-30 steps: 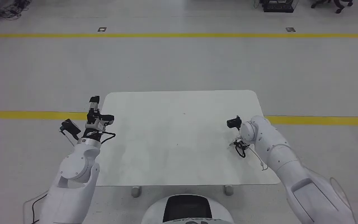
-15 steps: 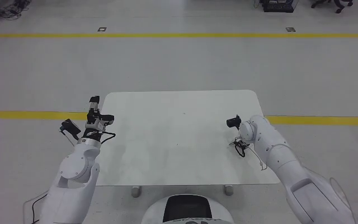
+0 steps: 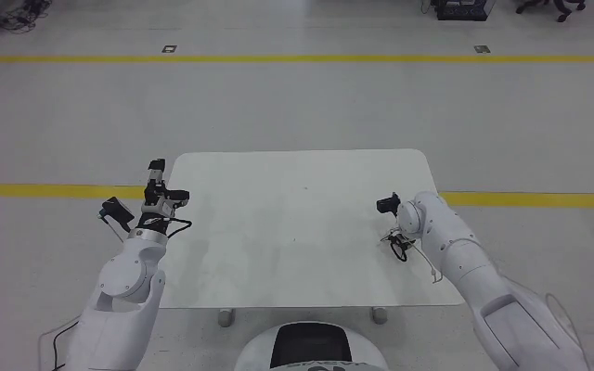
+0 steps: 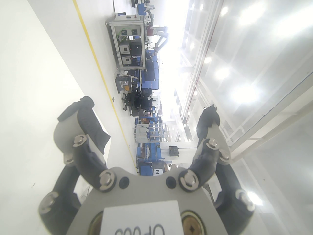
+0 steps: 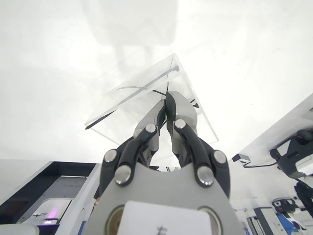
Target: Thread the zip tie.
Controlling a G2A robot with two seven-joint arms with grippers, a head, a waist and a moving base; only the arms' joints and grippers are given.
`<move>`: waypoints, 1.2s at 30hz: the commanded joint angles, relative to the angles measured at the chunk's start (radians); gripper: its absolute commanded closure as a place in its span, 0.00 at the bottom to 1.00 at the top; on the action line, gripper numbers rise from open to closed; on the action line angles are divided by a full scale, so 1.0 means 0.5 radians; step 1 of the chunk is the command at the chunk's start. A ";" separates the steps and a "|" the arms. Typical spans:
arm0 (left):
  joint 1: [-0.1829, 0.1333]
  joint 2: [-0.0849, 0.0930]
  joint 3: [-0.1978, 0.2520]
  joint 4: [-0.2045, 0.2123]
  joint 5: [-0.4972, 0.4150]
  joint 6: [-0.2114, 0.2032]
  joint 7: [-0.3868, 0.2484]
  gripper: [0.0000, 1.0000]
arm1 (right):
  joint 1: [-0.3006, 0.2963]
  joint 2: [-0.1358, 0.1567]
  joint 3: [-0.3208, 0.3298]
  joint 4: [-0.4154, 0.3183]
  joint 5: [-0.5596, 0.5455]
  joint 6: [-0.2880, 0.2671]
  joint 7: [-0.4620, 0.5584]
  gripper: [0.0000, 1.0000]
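Observation:
My right gripper point(image 5: 166, 97) hangs over the right side of the white table point(image 3: 297, 223), fingers shut on a thin black strip of the zip tie point(image 5: 167, 86) that sticks out past the fingertips. Just beyond it a clear plastic sheet point(image 5: 195, 103) lies on the table, and a long zip tie strap point(image 5: 146, 86) runs across it to a small head point(image 5: 176, 69). From above, the right gripper point(image 3: 399, 245) is a dark shape near the table's right edge. My left gripper point(image 4: 146, 113) stands open and empty, held off the table's left edge point(image 3: 155, 176).
The grey floor with yellow lines point(image 3: 297, 58) surrounds the table. The left wrist view looks out at workshop racks and equipment point(image 4: 129, 47) far across the room. The table's middle point(image 3: 288, 213) is bare white surface.

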 commanded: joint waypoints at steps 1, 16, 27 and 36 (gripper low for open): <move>0.000 0.000 0.000 0.000 0.000 0.000 0.000 0.00 | 0.002 0.003 0.007 -0.022 -0.013 0.010 0.010 1.00; 0.000 0.000 0.000 0.000 0.000 0.000 0.000 0.00 | -0.314 0.194 0.458 -0.716 -0.066 -0.021 0.198 1.00; 0.000 0.000 0.000 0.000 0.000 0.000 0.000 0.00 | -0.659 0.314 0.915 -1.210 0.211 -0.333 0.219 1.00; 0.000 0.000 0.000 0.000 0.000 0.000 0.000 0.00 | -0.786 0.355 1.008 -1.430 0.206 -0.570 0.108 1.00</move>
